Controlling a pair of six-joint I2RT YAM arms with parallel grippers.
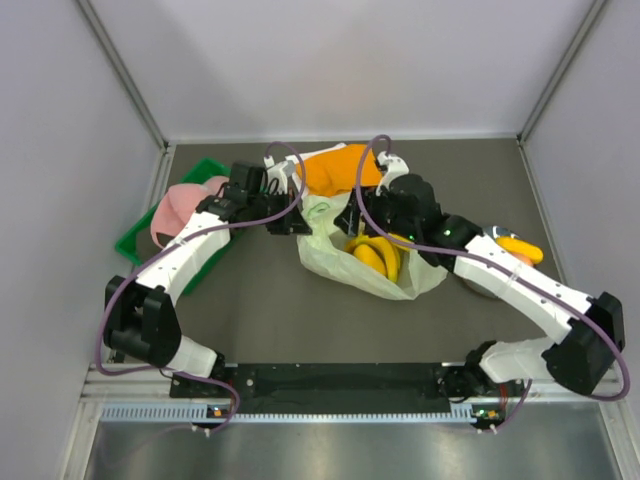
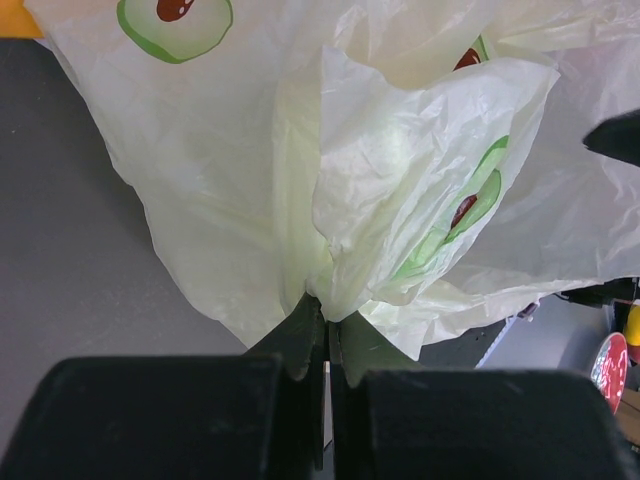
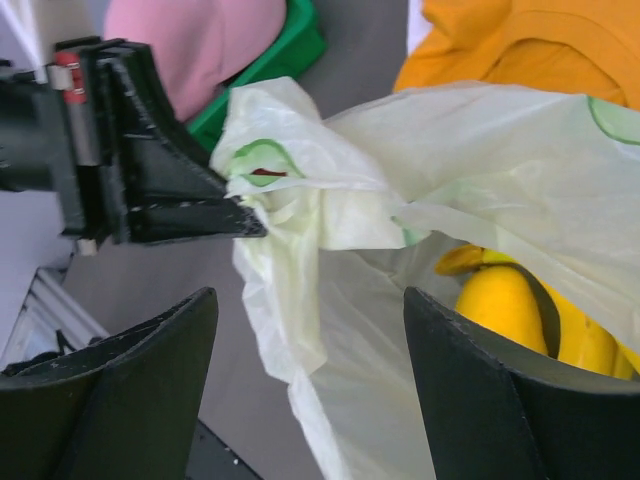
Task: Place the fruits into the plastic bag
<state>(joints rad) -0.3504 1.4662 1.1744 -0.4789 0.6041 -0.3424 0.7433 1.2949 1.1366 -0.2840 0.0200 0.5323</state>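
Bananas (image 1: 376,254) half hidden by bag (image 1: 325,257) film; 2nd bunch (image 1: 521,247) partly behind R arm (image 1: 525,292).

The plastic bag (image 1: 325,255) is translucent pale green, printed with green avocado halves; the bananas (image 1: 375,255) are bright yellow, the cloth (image 1: 335,168) orange, the tray (image 1: 135,245) green.

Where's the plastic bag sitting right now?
Top view: the plastic bag lies mid-table, just nearer than the orange cloth, its left edge pinched by the left gripper, the right gripper open close by.
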